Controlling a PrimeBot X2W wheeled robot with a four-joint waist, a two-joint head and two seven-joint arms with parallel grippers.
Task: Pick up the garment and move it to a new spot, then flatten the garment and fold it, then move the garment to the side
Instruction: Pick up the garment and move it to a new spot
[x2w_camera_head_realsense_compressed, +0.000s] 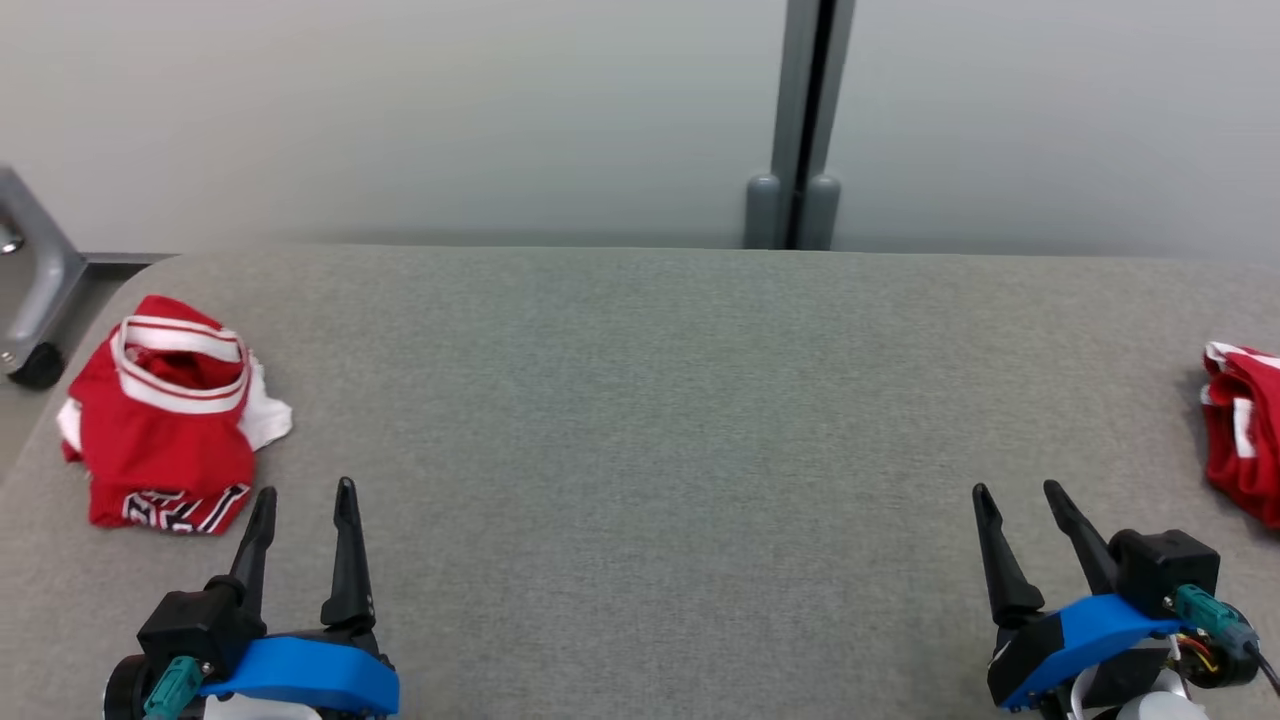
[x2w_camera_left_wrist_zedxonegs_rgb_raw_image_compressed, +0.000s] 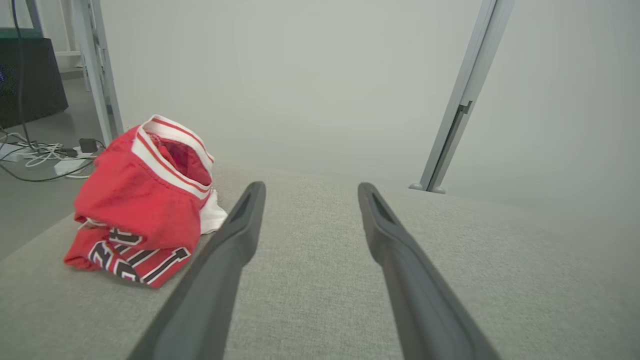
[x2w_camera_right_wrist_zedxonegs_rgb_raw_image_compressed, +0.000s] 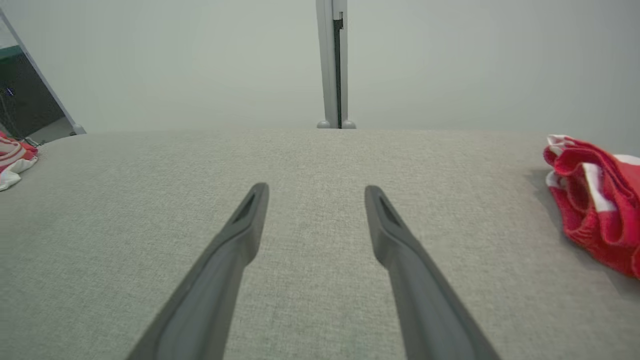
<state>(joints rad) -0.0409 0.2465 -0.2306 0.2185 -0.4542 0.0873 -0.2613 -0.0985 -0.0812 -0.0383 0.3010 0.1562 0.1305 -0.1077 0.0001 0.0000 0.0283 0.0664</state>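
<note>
Now poised over a wide grey cloth-covered table (x2w_camera_head_realsense_compressed: 640, 380) that runs back to a plain pale wall (x2w_camera_head_realsense_compressed: 400, 110) split by a grey upright post (x2w_camera_head_realsense_compressed: 805, 120), both of the robot's grippers are spread wide and hold nothing. The left gripper (x2w_camera_head_realsense_compressed: 305, 487) sits low at the near left and the right gripper (x2w_camera_head_realsense_compressed: 1015, 486) low at the near right, their dark fingers (x2w_camera_head_realsense_compressed: 349, 560) touching neither garment. A crumpled red garment (x2w_camera_head_realsense_compressed: 165, 410) with white bands and black-and-white lettering lies near the table's left edge, just beyond the left gripper and apart from it. A folded red-and-white garment (x2w_camera_head_realsense_compressed: 1240, 440) sits at the far right edge, well apart from the right gripper. Past the left corner stands a metal frame (x2w_camera_head_realsense_compressed: 40, 270) on a black caster (x2w_camera_head_realsense_compressed: 35, 368) — cables (x2w_camera_left_wrist_zedxonegs_rgb_raw_image_compressed: 45, 155) trail across the floor (x2w_camera_left_wrist_zedxonegs_rgb_raw_image_compressed: 30, 200).
</note>
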